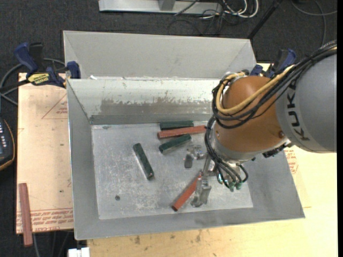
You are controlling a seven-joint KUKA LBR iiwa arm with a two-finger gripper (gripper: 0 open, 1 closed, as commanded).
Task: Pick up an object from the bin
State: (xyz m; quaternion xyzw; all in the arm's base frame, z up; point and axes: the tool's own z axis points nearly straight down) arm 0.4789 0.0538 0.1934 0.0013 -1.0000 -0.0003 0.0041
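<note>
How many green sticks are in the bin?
3 green sticks: one at the back, one just in front of the red stick next to it, and one alone toward the left. The arm may hide more.

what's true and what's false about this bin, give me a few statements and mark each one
1. The gripper is at the upper end of the front red-brown bar. True.
2. The lone dark green bar touches the other bars. False: it lies apart, left of them.
3. The back red-brown bar lies between the upper dark green bar and the lower dark green bar. True.
4. The arm enters the bin from the view's left. False: from the right.
</note>
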